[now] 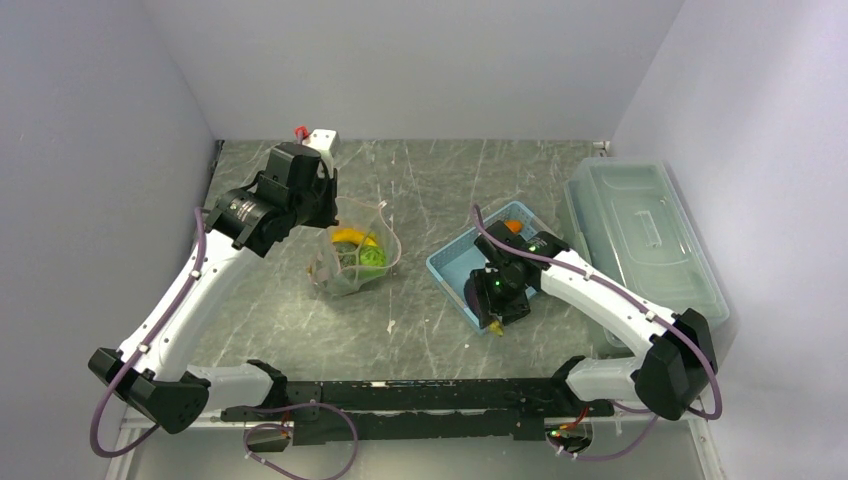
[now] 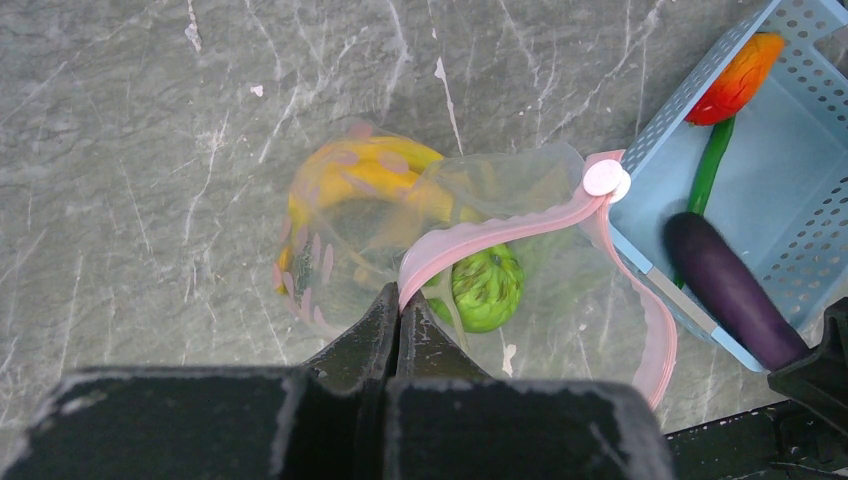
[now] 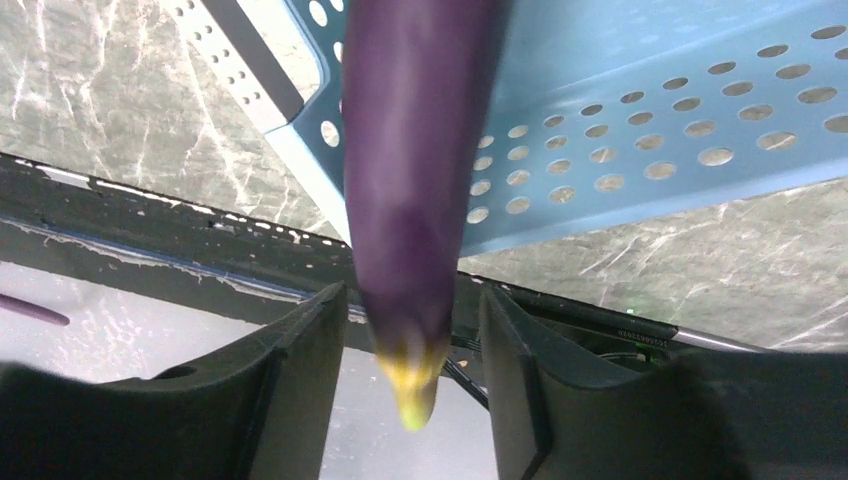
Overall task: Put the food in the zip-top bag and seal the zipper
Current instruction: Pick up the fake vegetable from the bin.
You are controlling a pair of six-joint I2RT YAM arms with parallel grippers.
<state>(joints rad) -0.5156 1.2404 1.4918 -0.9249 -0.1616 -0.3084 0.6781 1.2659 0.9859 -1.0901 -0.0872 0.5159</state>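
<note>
A robotics lab cell is indicated: a scuffed tabletop [image 1: 430, 190] is boxed in by bare walls [image 1: 420, 60], and two cabled arms [image 1: 175, 315] are bolted along a black rail [image 1: 420, 395].

Purple eggplant [image 3: 405, 170], perforated blue basket [image 3: 640, 150]

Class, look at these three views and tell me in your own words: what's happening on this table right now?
The left arm's jaws are shut on the pink zipper of the zip-top bag, holding its mouth up and open. A banana bunch and a green vegetable are already inside. The right arm's jaws are opening around the eggplant at the near edge of the blue basket. An orange-red item lies in the basket, so packing is unfinished and the bag is unsealed.
</note>
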